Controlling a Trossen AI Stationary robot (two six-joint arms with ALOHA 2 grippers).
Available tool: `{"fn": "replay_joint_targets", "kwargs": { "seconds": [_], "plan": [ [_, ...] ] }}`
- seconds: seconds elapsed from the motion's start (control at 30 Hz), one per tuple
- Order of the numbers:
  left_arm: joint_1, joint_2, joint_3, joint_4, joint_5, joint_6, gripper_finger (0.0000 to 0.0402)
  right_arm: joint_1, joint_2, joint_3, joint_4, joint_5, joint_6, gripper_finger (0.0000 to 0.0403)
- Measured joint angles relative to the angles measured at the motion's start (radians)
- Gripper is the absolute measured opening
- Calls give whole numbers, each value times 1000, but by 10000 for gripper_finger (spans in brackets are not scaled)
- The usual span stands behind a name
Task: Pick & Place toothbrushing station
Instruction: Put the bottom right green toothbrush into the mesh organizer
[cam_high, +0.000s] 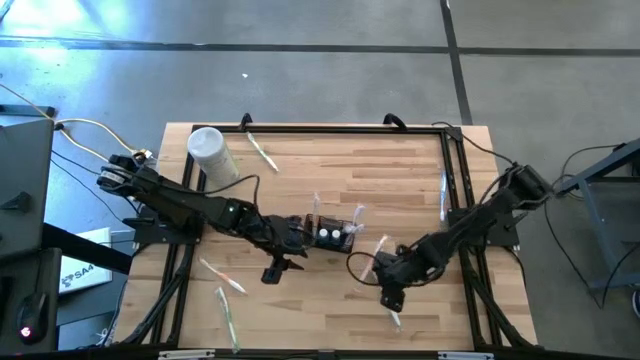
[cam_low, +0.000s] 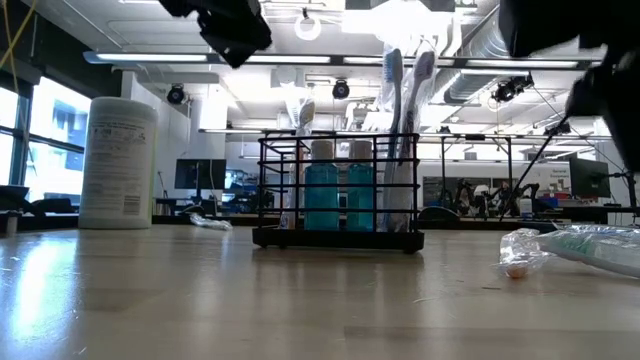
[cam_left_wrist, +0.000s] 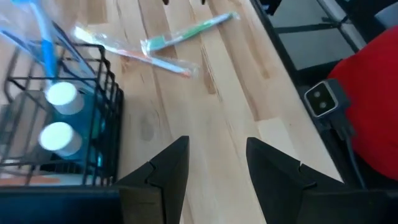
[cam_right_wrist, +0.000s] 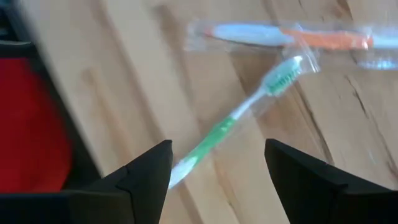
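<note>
The toothbrushing station (cam_high: 330, 232) stands just beside the left hand (cam_high: 283, 262), which gapes open, empty

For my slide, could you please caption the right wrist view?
Open right gripper poised over a wrapped green toothbrush on the wooden table, an orange one beyond.

The toothbrushing station (cam_high: 330, 232) is flanked closely by the left gripper (cam_high: 283, 262) and the right gripper (cam_high: 390, 292), so the middle of the counter (cam_high: 330, 165) is crowded. Wrapped toothbrushes (cam_high: 222, 277) are scattered near the front. A white container (cam_high: 211, 154) blocks the far left corner. The far middle is left free.
</note>
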Motion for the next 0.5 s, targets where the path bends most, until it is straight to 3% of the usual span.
{"fn": "replay_joint_targets", "kwargs": {
  "seconds": [0.23,0.37,0.5],
  "plan": [
    [-22,95,-1,51,9,-96,159,-21,111,0,60,-87,72,249],
    [-35,128,-2,66,7,-102,159,-20,116,0,146,-75,86,244],
    [-72,137,0,117,9,-123,159,-20,117,0,116,-43,136,230]
  ]
}}
